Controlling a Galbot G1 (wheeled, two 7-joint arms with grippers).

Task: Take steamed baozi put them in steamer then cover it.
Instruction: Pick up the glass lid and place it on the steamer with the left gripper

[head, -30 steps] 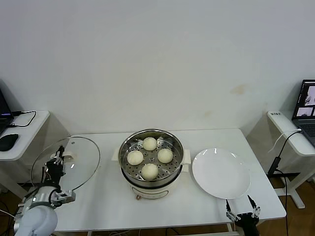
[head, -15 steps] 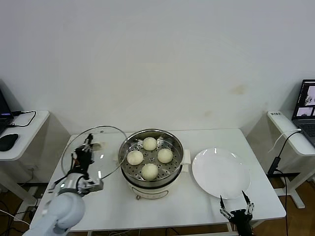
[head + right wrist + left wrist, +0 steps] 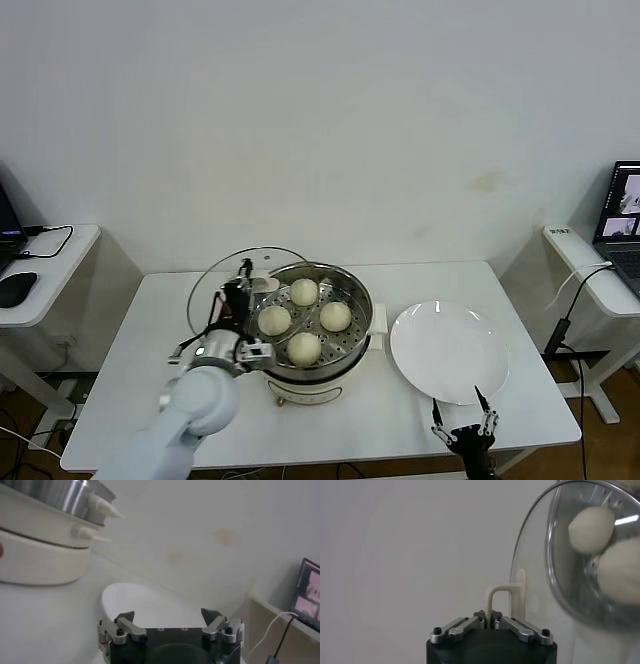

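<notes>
White wall behind, white worktop [image 3: 150, 330] in front, with the steamer [image 3: 309, 372] at its middle. All four baozi [image 3: 304, 347] already sit on the steamer's perforated tray, so the loading looks done; only the covering is left. The plate [image 3: 448, 352] just right of the steamer is bare.

The left gripper [image 3: 236, 303] is clamped on the handle [image 3: 506, 599] of the glass lid [image 3: 215, 290], holding it tilted on edge at the steamer's left rim, partly overlapping it but not yet seated. In the left wrist view the fingers [image 3: 461, 627] close tight round the cream handle, and two baozi show through the glass.

The right gripper [image 3: 460, 430] waits low at the worktop's front edge, in front of the plate, its fingers spread wide and holding nothing.

Compared with a second ago, the lid has travelled from well left of the steamer, past the worktop's left end, to the steamer's rim, while the right gripper has drifted a little toward the steamer. Baozi and plate have not moved
</notes>
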